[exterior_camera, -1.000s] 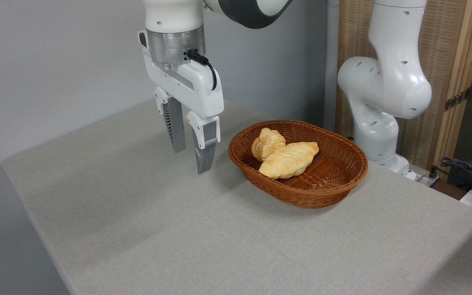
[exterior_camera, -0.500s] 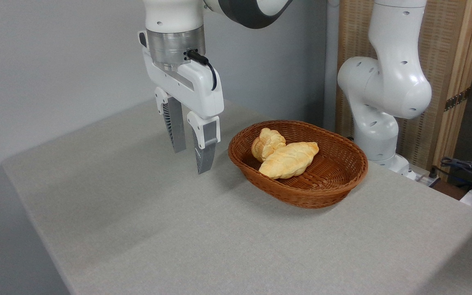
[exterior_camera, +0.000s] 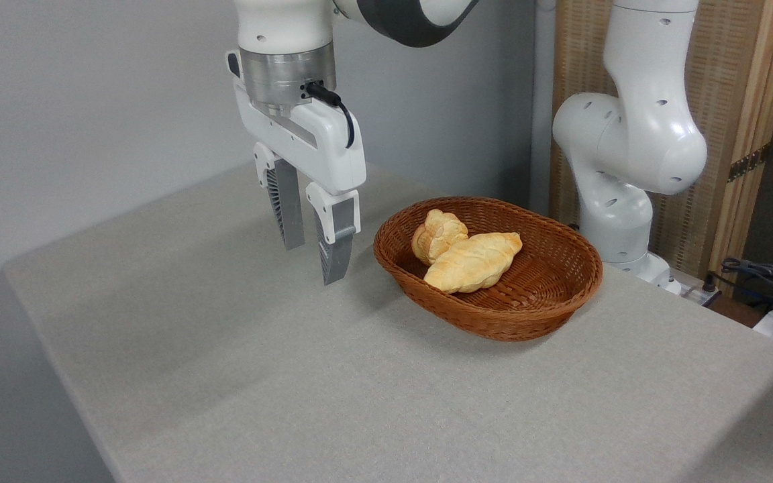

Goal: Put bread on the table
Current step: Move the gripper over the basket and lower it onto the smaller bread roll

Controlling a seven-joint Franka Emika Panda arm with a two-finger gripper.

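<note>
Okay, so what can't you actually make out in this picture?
- Bread: its lower right side, behind the longer loaf.
- Basket floor under both: covered, and hidden by the near wall.
- Arm above the gripper: cut off by the top edge.
- Cables at right: cut off by the frame edge.

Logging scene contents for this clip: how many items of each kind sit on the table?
Bread pieces: 2, the small knotted roll and the braided loaf
Wicker basket: 1, holding both
Total: 3 on the table

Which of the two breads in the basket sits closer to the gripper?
The small knotted roll, at the basket's left end, nearer the gripper than the longer braided loaf.
</note>
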